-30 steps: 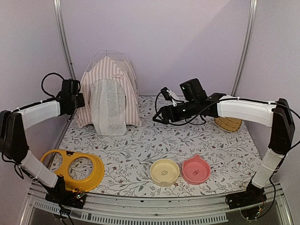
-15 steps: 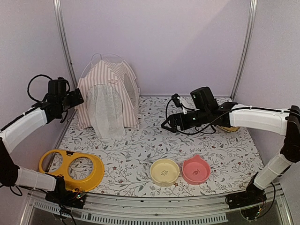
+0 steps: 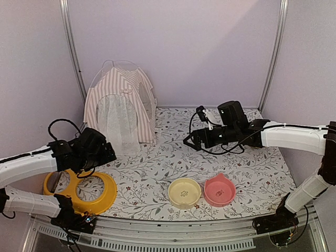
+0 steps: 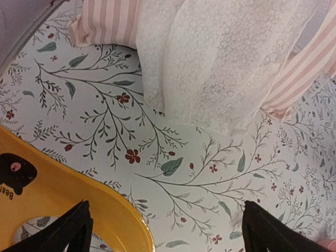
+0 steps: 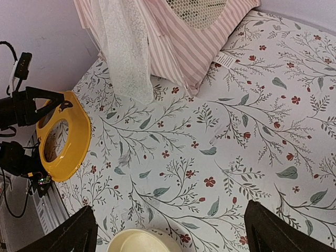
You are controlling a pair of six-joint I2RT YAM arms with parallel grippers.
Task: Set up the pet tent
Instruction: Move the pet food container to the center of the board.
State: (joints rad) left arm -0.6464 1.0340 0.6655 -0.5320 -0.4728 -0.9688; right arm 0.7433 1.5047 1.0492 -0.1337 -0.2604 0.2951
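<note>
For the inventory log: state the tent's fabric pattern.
The tent has pink-and-white stripes; the top external view shows it best.

You see the pink-and-white striped fabric tent (image 4: 210, 31) along the top. Its white mesh flap (image 4: 205, 89) hangs down onto the floral-printed table cloth (image 4: 173, 173). A yellow plastic bowl holder (image 4: 63, 197) fills the lower left corner. The left gripper (image 4: 168, 231) shows two black fingers (image 4: 73, 233) standing wide apart, one in front of the holder's edge.

Table (image 3: 157, 168): pet tent (image 3: 119, 105), yellow stand (image 3: 107, 191), cream bowl (image 3: 184, 192) (pink bowl (image 3: 219, 190) beside).
</note>
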